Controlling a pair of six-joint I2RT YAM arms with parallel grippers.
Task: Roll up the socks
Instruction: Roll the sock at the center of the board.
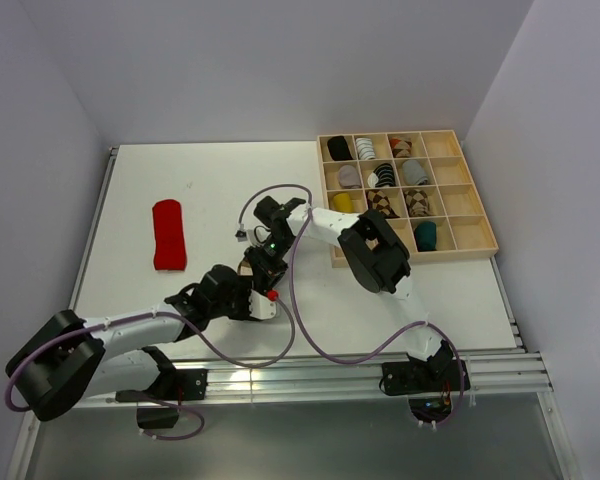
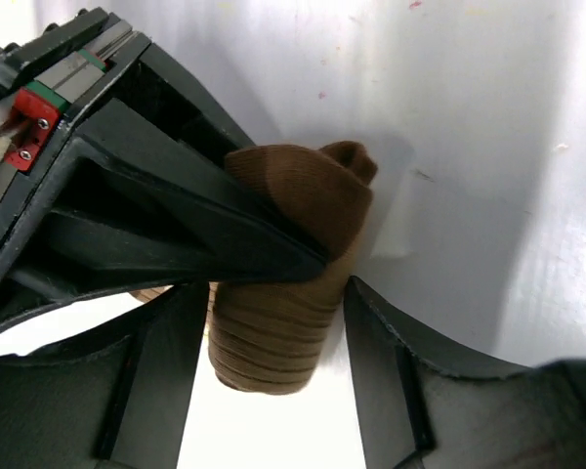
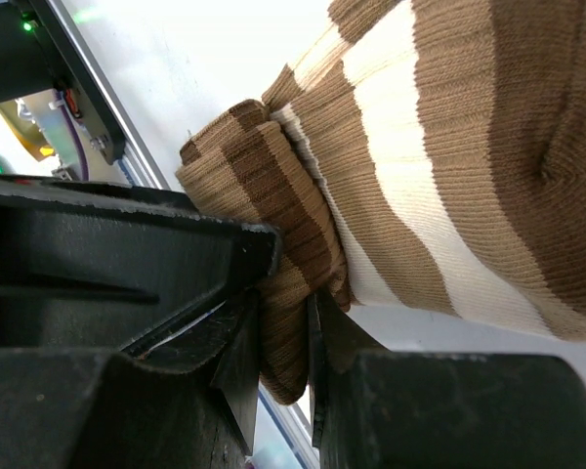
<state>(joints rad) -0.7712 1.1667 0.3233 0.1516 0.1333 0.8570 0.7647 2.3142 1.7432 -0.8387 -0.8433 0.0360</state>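
Left claw: closing on the brown rolled end of the striped sock, one finger on each side.
Striped sock: brown and cream, partly rolled, near the middle of the worktop, held by the right claw only.
Right claw: at 12 o'clock of the left claw, pinching a folded edge of the same sock.
Red sock: lying flat at 9 o'clock of the claws, well apart.
Teal sock: rolled, at 3 o'clock, in the nearest row of the tray.
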